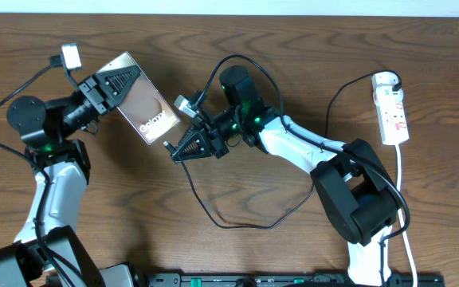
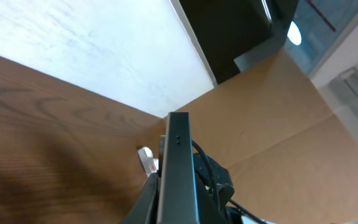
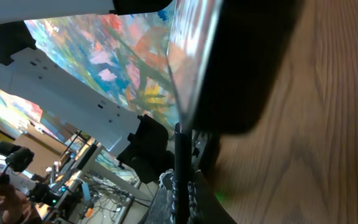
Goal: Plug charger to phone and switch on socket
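My left gripper (image 1: 115, 80) is shut on the phone (image 1: 146, 108) and holds it tilted above the table, brownish back with "Galaxy" lettering facing up. In the left wrist view the phone (image 2: 178, 143) stands edge-on between that gripper's (image 2: 176, 190) jaws. My right gripper (image 1: 174, 150) is shut on the charger (image 1: 237, 226) close to its plug tip (image 1: 168, 144), which sits just below the phone's lower end. The right wrist view shows the thin black cable (image 3: 180, 149) pinched in the right gripper (image 3: 180, 186), pointing at the phone's edge (image 3: 194, 62). The white socket (image 1: 391, 108) lies at far right.
The charger cable loops across the table's middle and runs up to the black plug (image 1: 392, 79) in the socket's far end. The socket's white cord (image 1: 405, 207) trails toward the front edge past the right arm's base (image 1: 357, 199). A black rail (image 1: 293, 280) lines the front.
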